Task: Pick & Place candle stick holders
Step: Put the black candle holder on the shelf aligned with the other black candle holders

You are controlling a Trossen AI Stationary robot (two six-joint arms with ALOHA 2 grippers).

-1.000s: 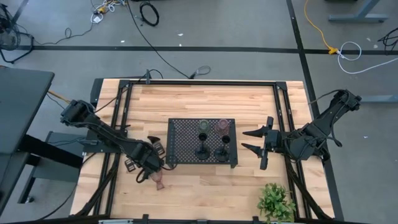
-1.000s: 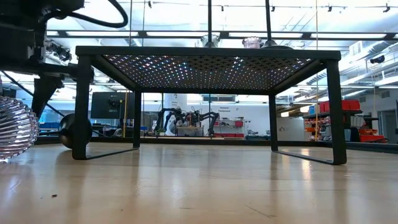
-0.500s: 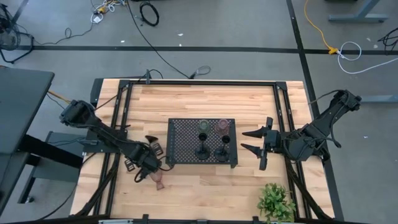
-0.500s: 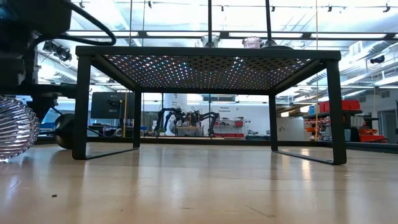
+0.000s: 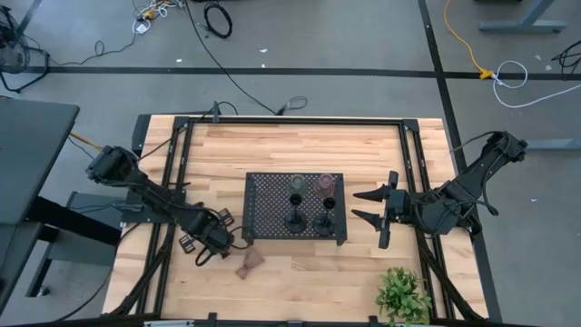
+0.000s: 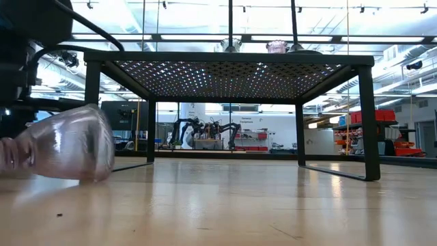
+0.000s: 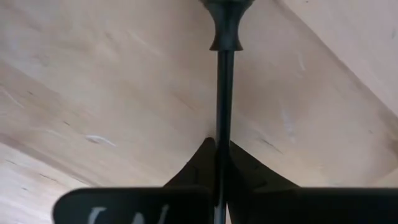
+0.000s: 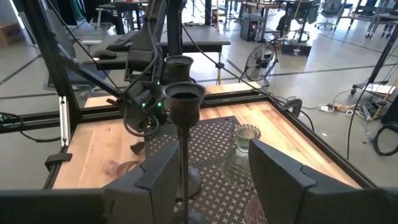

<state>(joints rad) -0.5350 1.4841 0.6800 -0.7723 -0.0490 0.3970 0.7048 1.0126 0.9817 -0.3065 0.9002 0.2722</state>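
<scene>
My left gripper [image 5: 216,236] is low over the table, left of the black perforated tray [image 5: 263,195], and is shut on a black candle stick holder [image 7: 224,37]. A pinkish-brown glass holder [image 5: 250,264] lies on its side on the wood near the front; it also shows in the low view [image 6: 68,143]. On the tray stand two black holders [image 5: 295,218], a pale green glass one [image 5: 297,184] and a pinkish one [image 5: 324,184]. My right gripper [image 5: 368,205] is open and empty, right of the tray. My left gripper pinches the black holder's thin stem [image 7: 222,106] between its two fingers [image 7: 249,171]. The stem runs along the fingers and out past their tips, and its thicker knob [image 7: 225,25] is ahead of them. It is close over the wood; I cannot tell whether it touches the table.
A small leafy plant [image 5: 402,292] stands at the front right corner. Black frame rails [image 5: 172,145] run along the table's sides and back. The tray stands on legs [image 6: 92,116], with open space under it. Bare wood lies in front of the tray.
The pinkish-brown glass holder near the front has rolled a little toward the table's right; it still lies on its side. My left gripper has shifted slightly toward the table's left edge and is now shut on the black holder's stem.
</scene>
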